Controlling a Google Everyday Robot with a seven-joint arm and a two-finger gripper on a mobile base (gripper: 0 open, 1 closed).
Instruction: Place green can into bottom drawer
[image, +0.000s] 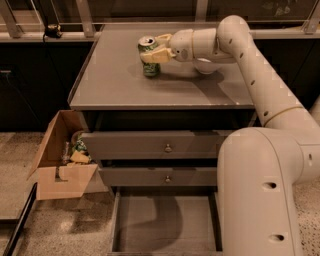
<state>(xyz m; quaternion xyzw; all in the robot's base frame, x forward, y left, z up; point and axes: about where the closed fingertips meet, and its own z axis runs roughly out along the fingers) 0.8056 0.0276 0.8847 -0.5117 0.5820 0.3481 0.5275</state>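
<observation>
The green can (150, 65) stands on the grey cabinet top (115, 85), toward its back middle, with its silver top showing. My gripper (153, 53) reaches in from the right at the can's upper half, and its tan fingers (159, 55) are closed around the can. The can's base looks to be at or just above the surface. The bottom drawer (165, 222) is pulled out below the two knobbed drawers, and its flat grey floor is bare.
A white bowl (204, 65) sits on the cabinet top just behind my forearm, partly hidden. An open cardboard box (62, 157) with scraps stands on the floor left of the cabinet. My arm's large body (260, 190) fills the lower right beside the open drawer.
</observation>
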